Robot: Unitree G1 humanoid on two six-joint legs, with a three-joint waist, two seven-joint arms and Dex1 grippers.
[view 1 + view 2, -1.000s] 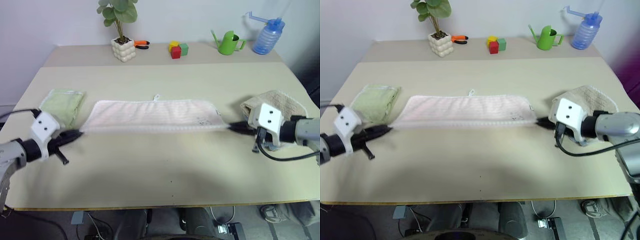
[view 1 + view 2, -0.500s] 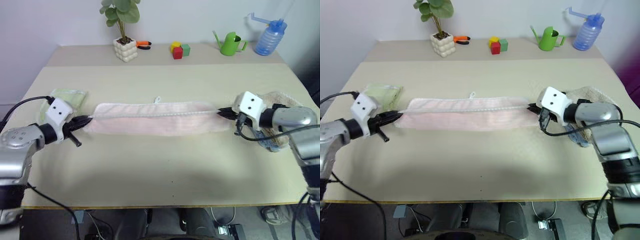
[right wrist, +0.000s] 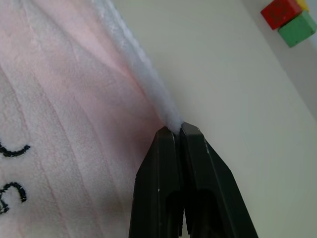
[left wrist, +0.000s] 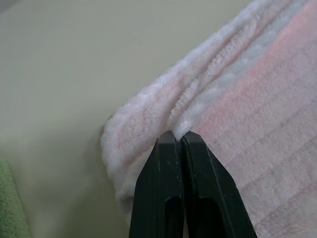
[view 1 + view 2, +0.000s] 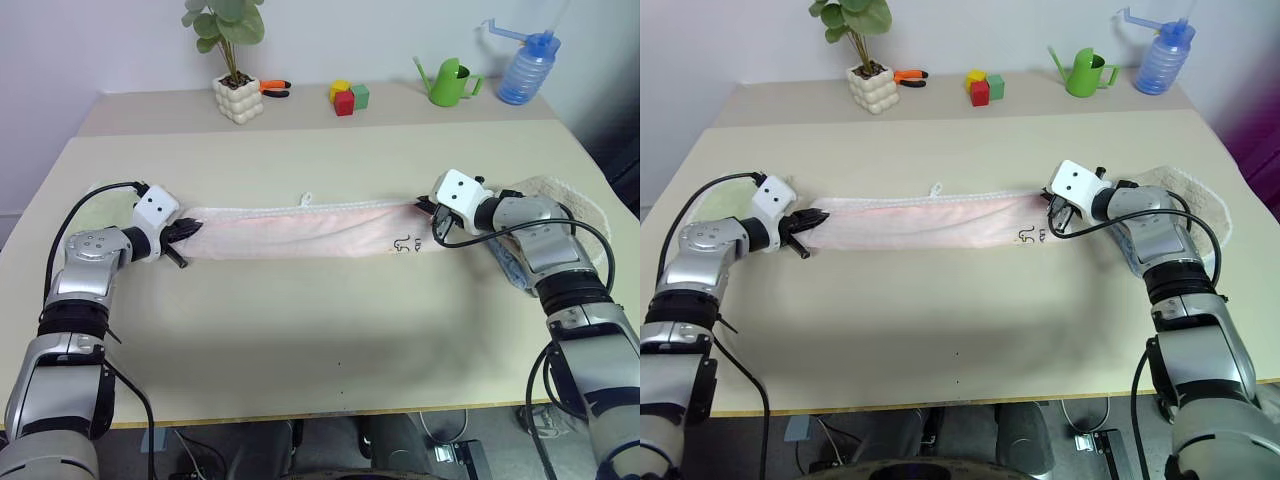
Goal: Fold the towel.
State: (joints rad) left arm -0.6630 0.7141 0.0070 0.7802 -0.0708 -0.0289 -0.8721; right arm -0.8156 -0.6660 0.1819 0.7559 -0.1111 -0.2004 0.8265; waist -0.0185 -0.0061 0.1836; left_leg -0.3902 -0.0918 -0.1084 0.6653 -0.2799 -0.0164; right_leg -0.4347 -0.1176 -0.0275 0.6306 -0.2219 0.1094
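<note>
The towel (image 5: 305,229) lies as a long pink strip across mid-desk (image 5: 320,330), stretched from 9 to 3 o'clock. Left pincer (image 4: 178,139), fingers pressed together, pinches its 9 o'clock end. Right pincer (image 3: 173,131), likewise clamped, pinches the white edge at the 3 o'clock end, beside the dark embroidered mark (image 5: 407,243).

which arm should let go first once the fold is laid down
Neither stands out: left gripper and right gripper are each shut on an end corner of the towel. Probably release both together.
</note>
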